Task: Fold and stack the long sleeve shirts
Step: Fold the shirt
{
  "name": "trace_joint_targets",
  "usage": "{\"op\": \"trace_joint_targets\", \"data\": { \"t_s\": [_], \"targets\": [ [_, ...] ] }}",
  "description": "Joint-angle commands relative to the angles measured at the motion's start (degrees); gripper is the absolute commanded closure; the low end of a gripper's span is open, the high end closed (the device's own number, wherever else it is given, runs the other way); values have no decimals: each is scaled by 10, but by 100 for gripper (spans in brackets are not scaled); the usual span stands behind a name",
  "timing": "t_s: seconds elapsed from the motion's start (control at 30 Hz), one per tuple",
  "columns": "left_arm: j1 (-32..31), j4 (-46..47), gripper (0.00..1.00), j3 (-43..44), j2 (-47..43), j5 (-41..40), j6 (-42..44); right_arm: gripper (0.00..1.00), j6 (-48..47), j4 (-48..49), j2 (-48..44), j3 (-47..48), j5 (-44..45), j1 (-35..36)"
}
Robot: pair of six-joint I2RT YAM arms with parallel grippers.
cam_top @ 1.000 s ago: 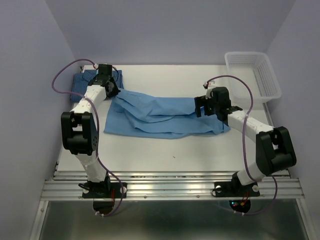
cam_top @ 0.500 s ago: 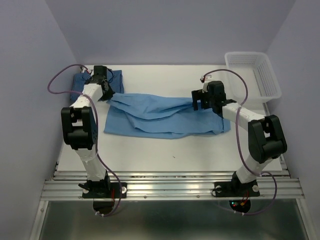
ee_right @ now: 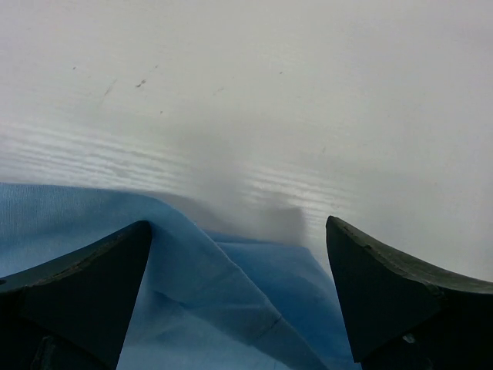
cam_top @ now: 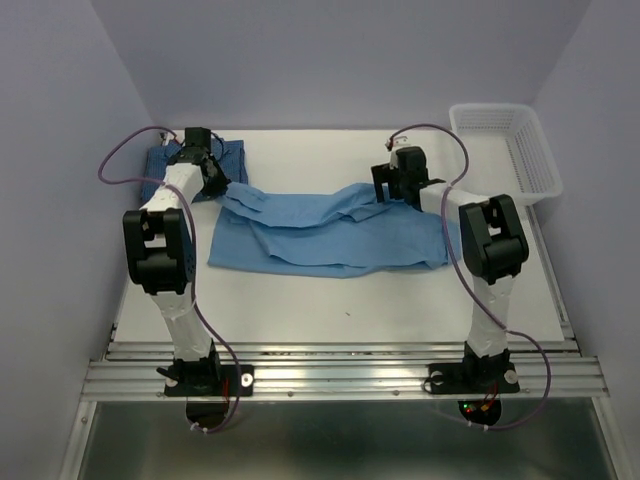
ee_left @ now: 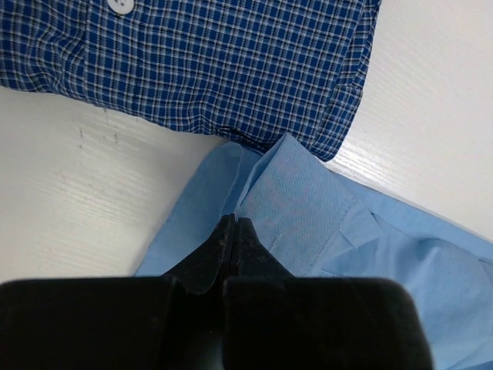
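Sky-blue shirt (cam_top: 330,235) lies long axis left-right, left end beside checked shirt (ee_left: 192,69)

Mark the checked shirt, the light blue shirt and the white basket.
checked shirt (ee_left: 192,62), left wrist view, folded body
light blue shirt (cam_top: 330,235), top external view, middle of the cloth
white basket (cam_top: 510,150), top external view, mesh floor

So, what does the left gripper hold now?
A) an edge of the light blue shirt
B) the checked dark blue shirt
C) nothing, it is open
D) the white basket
A: the left gripper is shut on an edge of the light blue shirt, next to the checked shirt.
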Motion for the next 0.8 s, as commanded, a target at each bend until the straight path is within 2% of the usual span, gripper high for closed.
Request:
{"op": "trace_joint_targets", "data": {
  "t_s": [0.0, 0.17, 0.37, 0.53, 0.77],
  "targets": [
    [0, 0, 100, 26, 1, 32, 15, 0, -7, 27, 29, 58, 68, 3],
    [0, -1, 100, 32, 1, 40, 19, 0, 1, 22, 25, 83, 109, 3],
    [-1, 1, 100, 37, 4, 50, 23, 0, 3, 24, -82, 42, 68, 3],
    [-4, 15, 100, 31, -6, 57, 22, 0, 53, 8, -173, -56, 26, 3],
    [-7, 31, 100, 20, -25, 72, 18, 0, 186, -8, -229, -159, 53, 3]
  ]
}}
